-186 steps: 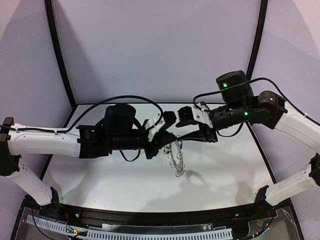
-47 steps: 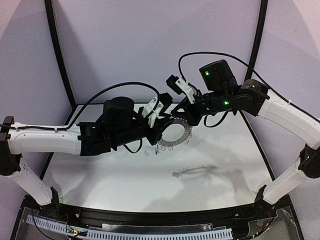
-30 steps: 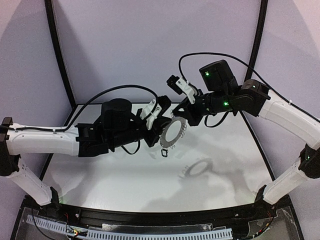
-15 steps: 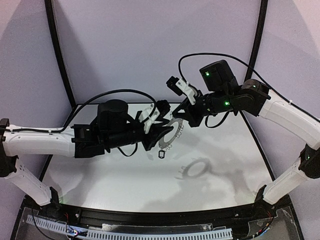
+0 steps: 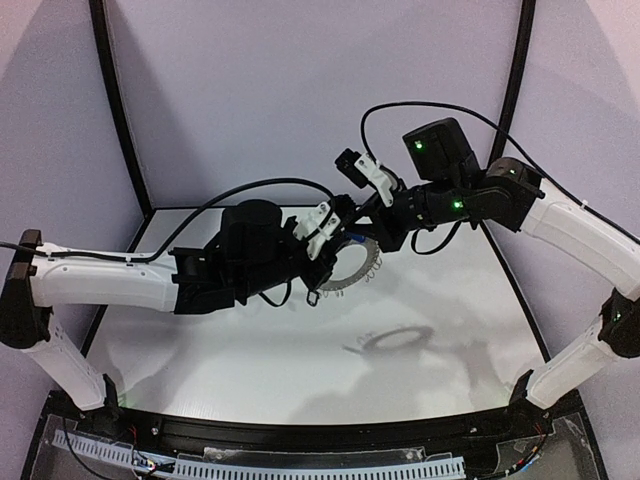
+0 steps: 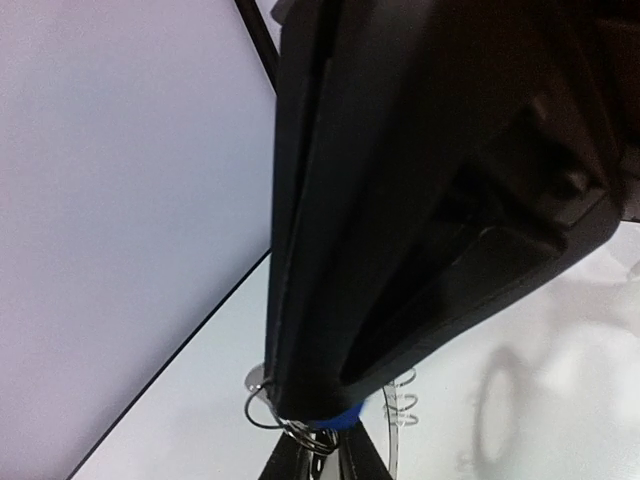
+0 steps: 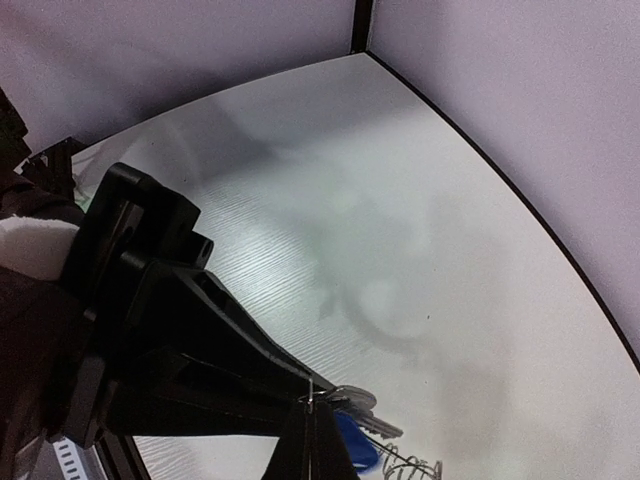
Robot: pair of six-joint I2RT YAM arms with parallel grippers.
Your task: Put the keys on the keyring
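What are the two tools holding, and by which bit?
The right tool pinches the keyring by its rim; the left tool grips the blue-tagged key by its metal ring.

white table (image 5: pixel 250 350), lilac backdrop (image 5: pixel 300 100)

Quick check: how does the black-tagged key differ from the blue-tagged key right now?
The black-tagged key carries a dark tag; the blue-tagged key a bright blue one. The black-tagged key dangles free under the rim of the keyring; the blue-tagged key looks pinched by the left gripper. Both are up off the table, at the raised keyring.
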